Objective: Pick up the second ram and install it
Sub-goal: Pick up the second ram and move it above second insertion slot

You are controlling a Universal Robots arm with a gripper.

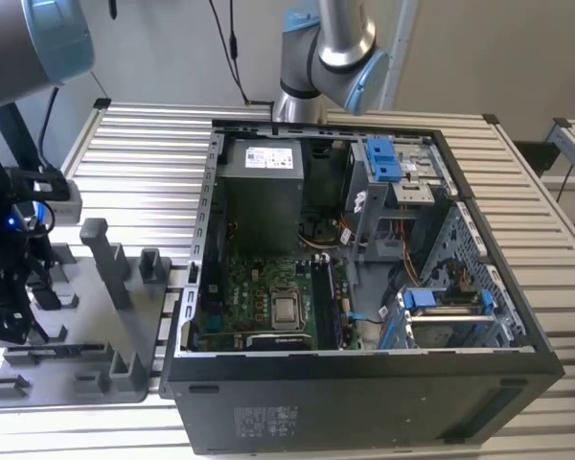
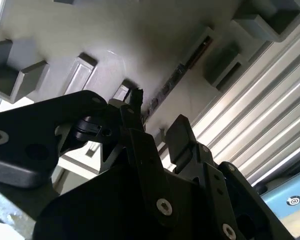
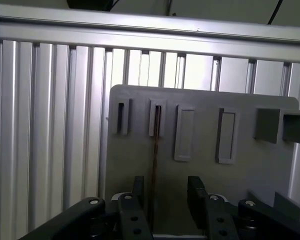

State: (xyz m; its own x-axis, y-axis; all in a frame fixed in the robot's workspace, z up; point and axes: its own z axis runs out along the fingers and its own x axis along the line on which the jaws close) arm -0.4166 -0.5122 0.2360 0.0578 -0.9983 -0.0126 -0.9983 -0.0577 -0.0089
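- We see the end effector (image 3: 165, 197) spread open. Its fingers (image 3: 138, 191) stand on either side of the second ram (image 3: 154, 145), which sits on edge in a slot of the grey holder (image 3: 200, 170) on the ribbed surface (image 3: 45, 125).
- In the first wrist view the stick lies nearer one finger than the other. We judge that closing from here could shove it sideways and tilt or jam it in its slot.
- A shallow pinch on so thin an edge could let it slip or swing during the lift.
- A tilted stick would meet the motherboard (image 1: 259, 287) inside the computer case (image 1: 364, 412) askew and might seat only halfway.
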